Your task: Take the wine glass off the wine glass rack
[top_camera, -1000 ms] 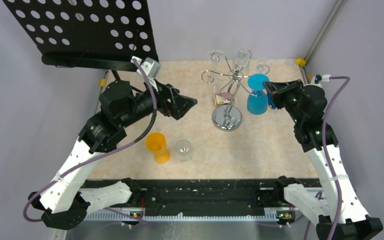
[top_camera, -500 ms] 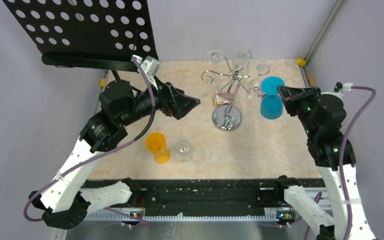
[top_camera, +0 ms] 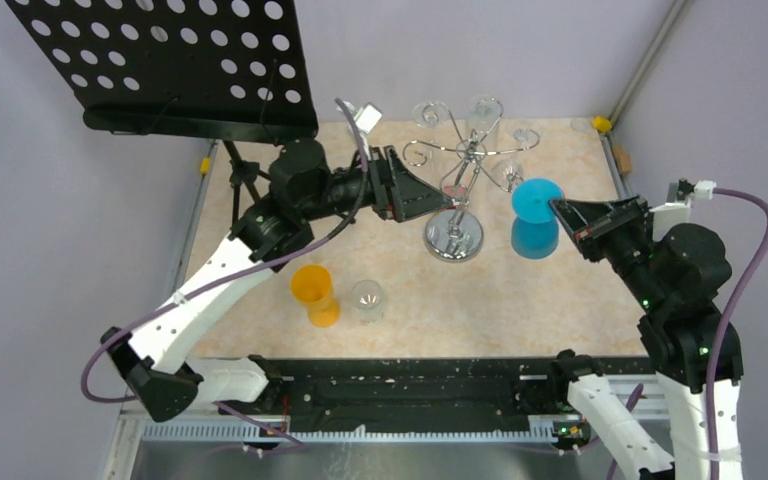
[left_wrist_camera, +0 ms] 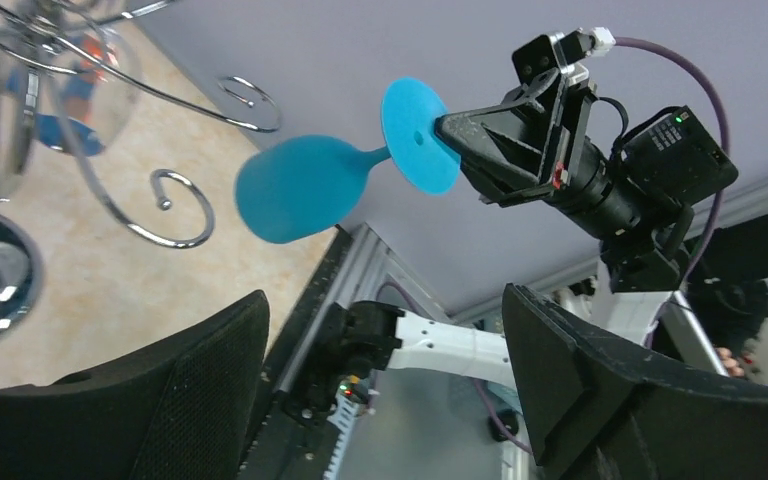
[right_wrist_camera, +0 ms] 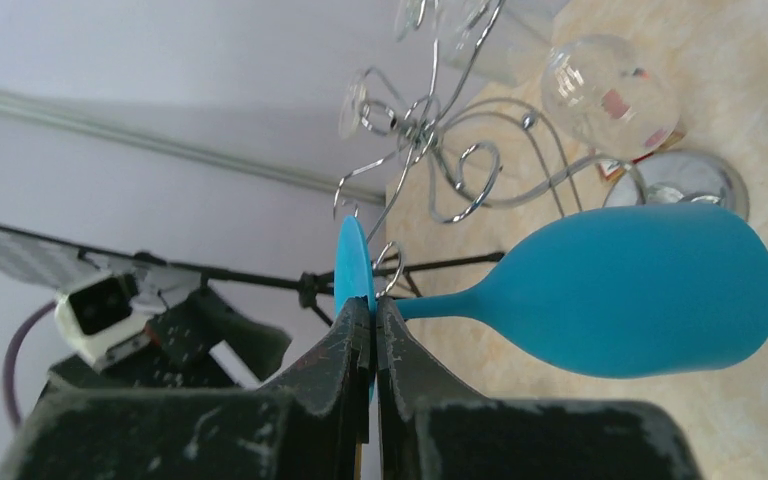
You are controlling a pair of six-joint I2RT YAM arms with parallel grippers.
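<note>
The blue wine glass (top_camera: 534,238) hangs bowl-down in the air to the right of the wine glass rack (top_camera: 454,238), clear of its curled arms. My right gripper (top_camera: 558,208) is shut on the rim of the glass's round foot; the right wrist view shows the jaws (right_wrist_camera: 372,303) pinching the foot edge-on, with the bowl (right_wrist_camera: 640,290) to the right. My left gripper (top_camera: 440,203) stands open and empty close to the left side of the rack's post. From the left wrist the blue glass (left_wrist_camera: 310,185) shows beyond my open left gripper (left_wrist_camera: 385,300).
Clear glasses (top_camera: 484,107) still hang on the rack's arms. An orange glass (top_camera: 315,293) and a clear glass (top_camera: 367,298) stand on the table at front left. A black perforated music stand (top_camera: 160,60) looms at the back left. A small box (top_camera: 447,192) lies behind the rack.
The right gripper carried the blue glass right and nearer, away from the rack's arms. The left arm swung right, bringing its open gripper up to the rack's post.
</note>
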